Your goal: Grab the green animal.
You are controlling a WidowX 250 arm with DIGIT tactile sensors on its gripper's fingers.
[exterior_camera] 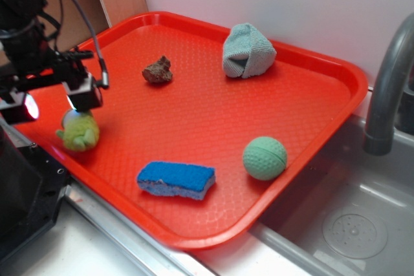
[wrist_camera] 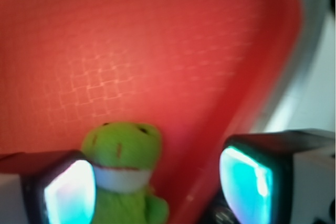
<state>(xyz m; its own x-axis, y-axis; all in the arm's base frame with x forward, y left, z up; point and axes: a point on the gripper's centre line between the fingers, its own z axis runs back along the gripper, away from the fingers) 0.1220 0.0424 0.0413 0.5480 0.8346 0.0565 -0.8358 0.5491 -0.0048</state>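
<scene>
Green animal (wrist_camera: 123,174) btwn spread jaws, arm low

Waffle-textured red plastic tray (exterior_camera: 213,114); fuzzy yellow-green plush frog (wrist_camera: 123,171) with white mouth band; dimpled green ball (exterior_camera: 264,158); blue-topped rectangular sponge (exterior_camera: 176,180); brown lumpy rock (exterior_camera: 158,71); crumpled grey-green cloth (exterior_camera: 247,52).

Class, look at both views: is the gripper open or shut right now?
Open. In the wrist view the gripper has its two pads wide apart, with the green animal between them, nearer one pad and not yet squeezed.
</scene>
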